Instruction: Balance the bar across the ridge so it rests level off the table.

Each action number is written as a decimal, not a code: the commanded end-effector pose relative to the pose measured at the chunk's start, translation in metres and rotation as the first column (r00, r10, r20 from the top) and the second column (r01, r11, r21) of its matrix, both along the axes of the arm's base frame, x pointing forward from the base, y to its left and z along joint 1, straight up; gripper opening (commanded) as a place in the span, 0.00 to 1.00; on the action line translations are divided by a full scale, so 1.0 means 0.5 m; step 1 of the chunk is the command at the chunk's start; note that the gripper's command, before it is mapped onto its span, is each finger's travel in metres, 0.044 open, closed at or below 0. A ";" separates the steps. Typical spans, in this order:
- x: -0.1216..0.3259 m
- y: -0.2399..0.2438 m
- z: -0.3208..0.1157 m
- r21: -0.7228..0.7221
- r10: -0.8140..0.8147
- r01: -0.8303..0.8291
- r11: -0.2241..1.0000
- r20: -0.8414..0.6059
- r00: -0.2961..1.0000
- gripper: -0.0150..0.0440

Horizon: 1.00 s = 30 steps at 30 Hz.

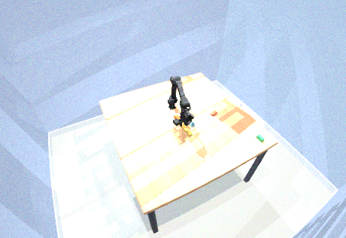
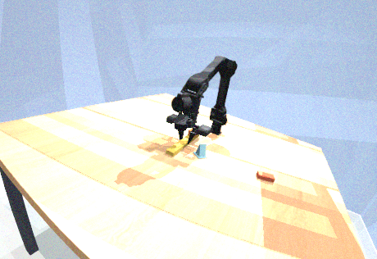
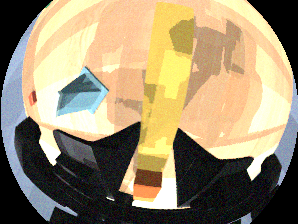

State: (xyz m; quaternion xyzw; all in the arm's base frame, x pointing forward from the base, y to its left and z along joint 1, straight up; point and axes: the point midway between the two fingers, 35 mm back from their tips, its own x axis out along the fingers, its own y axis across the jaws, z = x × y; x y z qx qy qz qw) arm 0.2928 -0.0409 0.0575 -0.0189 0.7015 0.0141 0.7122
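The yellow bar (image 1: 187,131) (image 2: 174,150) (image 3: 167,70) lies low at the table's middle; any small gap under it cannot be told. An orange block-like end (image 2: 193,132) (image 3: 146,192) shows at its arm side. My gripper (image 2: 185,140) (image 3: 159,131) is shut on the bar, one finger on each side, nearer the orange end. The light-blue ridge (image 1: 192,124) (image 2: 201,151) (image 3: 82,97) stands apart from the bar, to its left in the wrist view and to its right in the exterior view. The bar does not rest on the ridge.
A small red block (image 1: 213,113) (image 2: 265,176) (image 3: 33,98) lies on the table (image 1: 153,162) (image 2: 105,205), beyond the ridge from the bar. A green cylinder (image 1: 260,138) lies near the table's right corner in the top view. Brown and tan patches mark the wooden top.
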 end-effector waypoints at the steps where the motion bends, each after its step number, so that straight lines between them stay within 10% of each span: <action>1: 0.010 -0.001 0.026 -0.001 0.001 -0.001 1.000 0.016 1.000 0.25; 30: 0.001 0.001 0.175 0.002 0.003 -0.003 1.000 0.017 1.000 0.25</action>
